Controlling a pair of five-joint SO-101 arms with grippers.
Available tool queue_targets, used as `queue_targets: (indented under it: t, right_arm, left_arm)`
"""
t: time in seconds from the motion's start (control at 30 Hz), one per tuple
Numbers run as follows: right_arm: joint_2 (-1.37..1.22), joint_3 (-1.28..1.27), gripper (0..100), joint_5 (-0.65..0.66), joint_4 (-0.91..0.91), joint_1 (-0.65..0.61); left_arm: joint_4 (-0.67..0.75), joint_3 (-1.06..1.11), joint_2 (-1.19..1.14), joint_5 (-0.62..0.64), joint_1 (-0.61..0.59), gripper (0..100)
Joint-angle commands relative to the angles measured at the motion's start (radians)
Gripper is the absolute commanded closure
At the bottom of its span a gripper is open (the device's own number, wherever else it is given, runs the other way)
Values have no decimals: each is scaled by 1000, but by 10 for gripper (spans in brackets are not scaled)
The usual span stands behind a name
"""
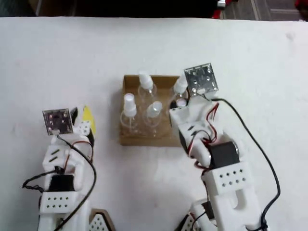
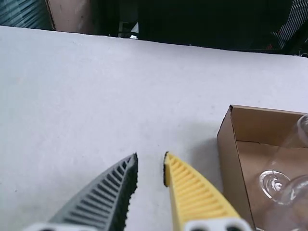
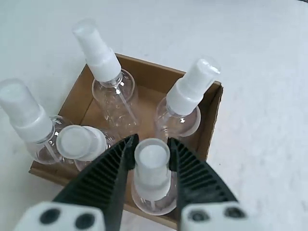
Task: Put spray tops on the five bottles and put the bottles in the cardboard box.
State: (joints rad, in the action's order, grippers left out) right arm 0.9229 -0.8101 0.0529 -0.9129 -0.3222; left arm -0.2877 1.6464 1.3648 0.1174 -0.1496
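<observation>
Right pincer [image 3: 151, 140] gripped a capped bottle [image 3: 153, 192] among four others [image 3: 115, 96] inside the box [image 3: 144, 67]; left pincer [image 2: 150, 161] hung open beside it.

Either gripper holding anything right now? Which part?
Right gripper grips a bottle by its spray top, inside the cardboard box. Left gripper holds nothing.

High camera looking straight down on table [image 1: 57, 53]; wrist cameras peering close past left tool [image 2: 150, 161], right tool [image 3: 151, 140]; all sharing cardboard box [image 1: 144, 140].
</observation>
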Motion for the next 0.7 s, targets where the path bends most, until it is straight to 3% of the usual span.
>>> queue_targets:
  t: [0.0,0.1,0.3,0.47,0.67]
  right_arm:
    - [67,15,975,-3,24,2]
    - [113,-34,982,6,41,30]
    - [225,-261,981,166,217,48]
    - [395,-460,981,164,377,45]
    - [578,-631,982,164,418,42]
  left_arm:
    - [20,-48,2,-14,7,909]
    - [20,-46,2,-15,7,909]
    - [20,-44,2,-17,7,909]
    - [20,-44,2,-18,7,909]
    - [20,-44,2,-18,7,909]
